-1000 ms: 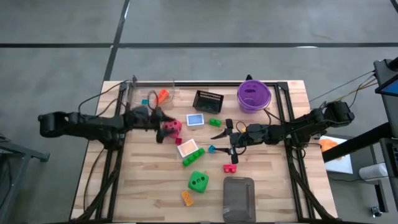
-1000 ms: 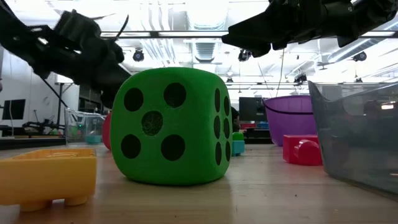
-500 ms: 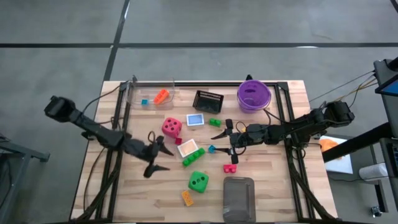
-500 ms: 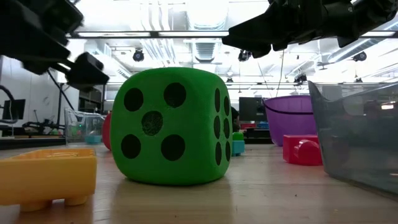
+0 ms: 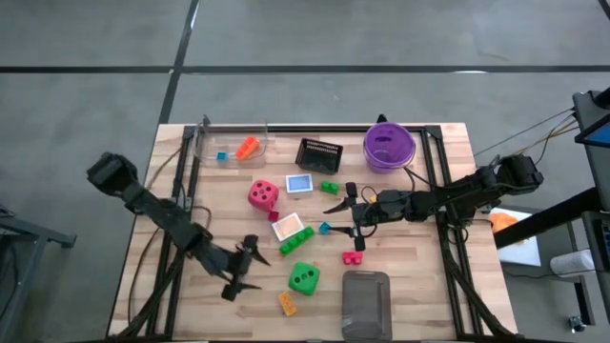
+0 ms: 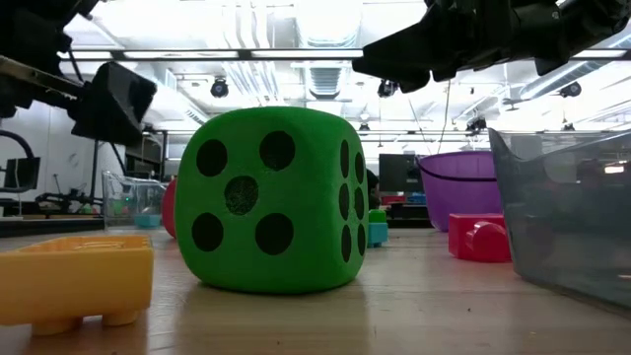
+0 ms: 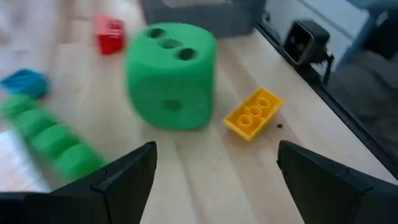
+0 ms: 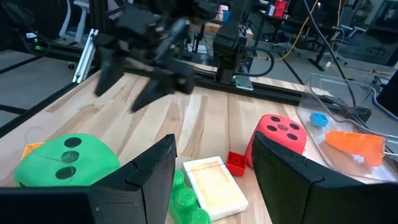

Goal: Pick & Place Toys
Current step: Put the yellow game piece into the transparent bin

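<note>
Near edge of counter (image 5: 400, 305): yellow brick (image 5: 286, 303) lies in front of the green die (image 5: 304, 278), close but apart; a grey translucent container (image 5: 366, 303) sits beside them. Left hand (image 5: 241, 269) hovers just beside the green die, fingers spread wide, holding nothing. Mid-counter: long green brick (image 5: 296, 240) touches a picture card (image 5: 287, 226); a small red brick (image 5: 354, 257) and a small blue brick (image 5: 324, 229) lie near the right hand (image 5: 347, 217), which stands part open and empty. Farther back: red die (image 5: 263, 195), second card (image 5: 299, 183), small green brick (image 5: 329, 188). At the far edge: black mesh basket (image 5: 319, 152), purple bowl (image 5: 388, 146), and a clear tray (image 5: 229, 145) holding an orange piece (image 5: 247, 147).
</note>
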You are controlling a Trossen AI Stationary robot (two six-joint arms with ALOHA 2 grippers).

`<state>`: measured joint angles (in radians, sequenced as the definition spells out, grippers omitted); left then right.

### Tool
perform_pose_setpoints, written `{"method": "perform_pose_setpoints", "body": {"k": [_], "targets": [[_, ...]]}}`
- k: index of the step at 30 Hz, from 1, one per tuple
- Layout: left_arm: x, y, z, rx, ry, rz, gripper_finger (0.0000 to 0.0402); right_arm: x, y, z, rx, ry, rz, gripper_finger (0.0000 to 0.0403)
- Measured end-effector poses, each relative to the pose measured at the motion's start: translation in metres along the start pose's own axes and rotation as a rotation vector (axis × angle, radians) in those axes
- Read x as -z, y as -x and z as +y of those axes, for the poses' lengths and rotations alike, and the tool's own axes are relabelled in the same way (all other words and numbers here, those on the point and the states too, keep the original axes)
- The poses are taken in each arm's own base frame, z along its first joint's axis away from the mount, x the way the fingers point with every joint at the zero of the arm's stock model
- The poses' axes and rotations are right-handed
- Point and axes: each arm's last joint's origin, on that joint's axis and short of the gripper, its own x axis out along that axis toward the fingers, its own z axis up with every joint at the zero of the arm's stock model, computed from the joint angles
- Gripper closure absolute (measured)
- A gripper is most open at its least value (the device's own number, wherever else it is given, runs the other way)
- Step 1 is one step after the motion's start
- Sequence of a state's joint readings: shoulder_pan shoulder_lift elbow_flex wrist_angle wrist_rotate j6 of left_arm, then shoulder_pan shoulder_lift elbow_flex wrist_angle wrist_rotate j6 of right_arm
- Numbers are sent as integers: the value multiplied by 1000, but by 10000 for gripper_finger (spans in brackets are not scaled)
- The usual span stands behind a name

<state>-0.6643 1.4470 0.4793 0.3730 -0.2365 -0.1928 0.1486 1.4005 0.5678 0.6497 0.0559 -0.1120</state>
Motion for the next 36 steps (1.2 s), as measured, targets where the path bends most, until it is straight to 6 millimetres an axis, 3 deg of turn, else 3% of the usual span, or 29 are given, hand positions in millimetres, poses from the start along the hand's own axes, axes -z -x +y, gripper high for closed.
{"method": "perform_pose_setpoints", "body": {"k": [7,13,24,36], "targets": [[-15,-46,-16,-18,-171,278,65,0,0,0,-1,0,4,200],[-33,-66,-31,7,-310,350,65,1,0,0,-1,0,8,200],[-47,-78,-34,28,-460,374,65,1,0,0,-1,1,10,200],[-55,-84,-26,99,-466,304,65,1,0,0,-1,1,12,200]]}}
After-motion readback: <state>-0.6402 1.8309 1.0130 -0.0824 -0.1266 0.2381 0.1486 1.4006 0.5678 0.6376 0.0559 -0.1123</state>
